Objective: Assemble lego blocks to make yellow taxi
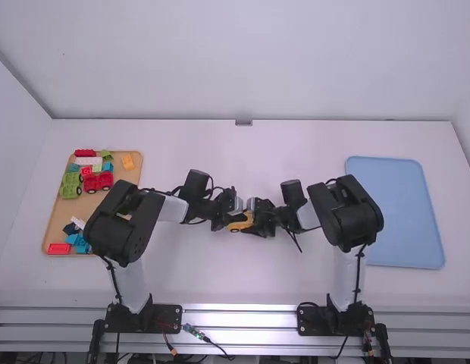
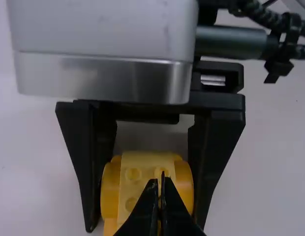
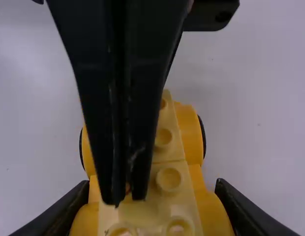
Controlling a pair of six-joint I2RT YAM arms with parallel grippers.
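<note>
So the yellow taxi body is on or just above the desk, between the two arms, which makes sense since both can get at it there. The right gripper has it pinched across its sides, one finger each side, so I'd guess it's acting as the vise while leaving the pale studded strip on top free. The left gripper is narrow, fingers together with nothing between them, tips over the studs. Reads to me like a blunt pusher for seating bricks, though honestly I can't tell if it's touching. Spare bricks sit in the tan tray, off to the left and out of the work's way. Slipping sideways under a push would be my worry.
</note>
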